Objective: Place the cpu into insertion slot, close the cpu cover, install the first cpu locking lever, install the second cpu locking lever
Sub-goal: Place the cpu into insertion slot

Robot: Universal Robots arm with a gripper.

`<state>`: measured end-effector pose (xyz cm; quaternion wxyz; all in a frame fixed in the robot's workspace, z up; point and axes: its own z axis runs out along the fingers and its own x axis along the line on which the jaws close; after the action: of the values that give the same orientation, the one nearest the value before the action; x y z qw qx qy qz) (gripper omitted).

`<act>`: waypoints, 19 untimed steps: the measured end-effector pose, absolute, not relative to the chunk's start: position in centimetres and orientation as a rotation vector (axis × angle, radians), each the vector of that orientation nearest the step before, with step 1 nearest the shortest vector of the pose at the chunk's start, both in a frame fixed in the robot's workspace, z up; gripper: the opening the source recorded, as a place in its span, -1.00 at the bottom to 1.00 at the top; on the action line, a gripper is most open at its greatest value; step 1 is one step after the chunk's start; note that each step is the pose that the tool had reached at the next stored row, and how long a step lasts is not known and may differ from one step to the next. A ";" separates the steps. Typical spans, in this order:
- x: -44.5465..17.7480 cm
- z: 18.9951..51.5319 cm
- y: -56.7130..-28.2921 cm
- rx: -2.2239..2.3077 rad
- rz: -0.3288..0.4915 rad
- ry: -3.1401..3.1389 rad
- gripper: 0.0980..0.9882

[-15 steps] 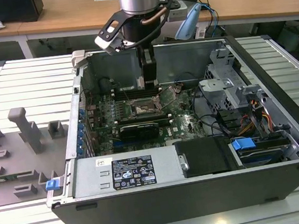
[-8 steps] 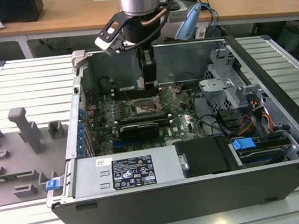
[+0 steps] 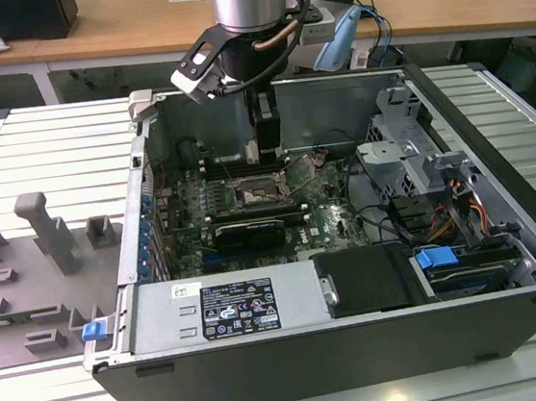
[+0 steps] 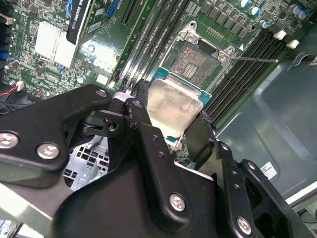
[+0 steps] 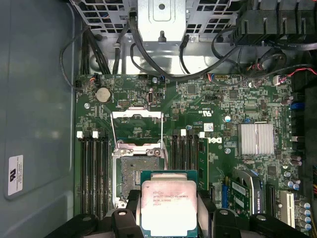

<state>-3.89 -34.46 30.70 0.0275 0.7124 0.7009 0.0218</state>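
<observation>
Two fingers (image 4: 148,134) gripping cpu (image 4: 173,106), cpu cover (image 5: 137,115) raised

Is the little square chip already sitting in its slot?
No, in the first wrist view the claw grips the chip by its edges, and the slot lies bare.

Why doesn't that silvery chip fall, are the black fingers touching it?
Touching. In the second wrist view the gripper clamps opposite edges of the cpu, holding it near the insertion slot.
</observation>
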 end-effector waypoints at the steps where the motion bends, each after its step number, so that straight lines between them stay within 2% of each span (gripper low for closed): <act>1: -3.9 30.7 -34.5 2.200 0.067 2.164 0.00; 19: -3.9 29.3 -34.4 2.200 0.067 2.164 0.00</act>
<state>-3.89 -34.42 29.31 0.0274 0.7124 0.7009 0.0216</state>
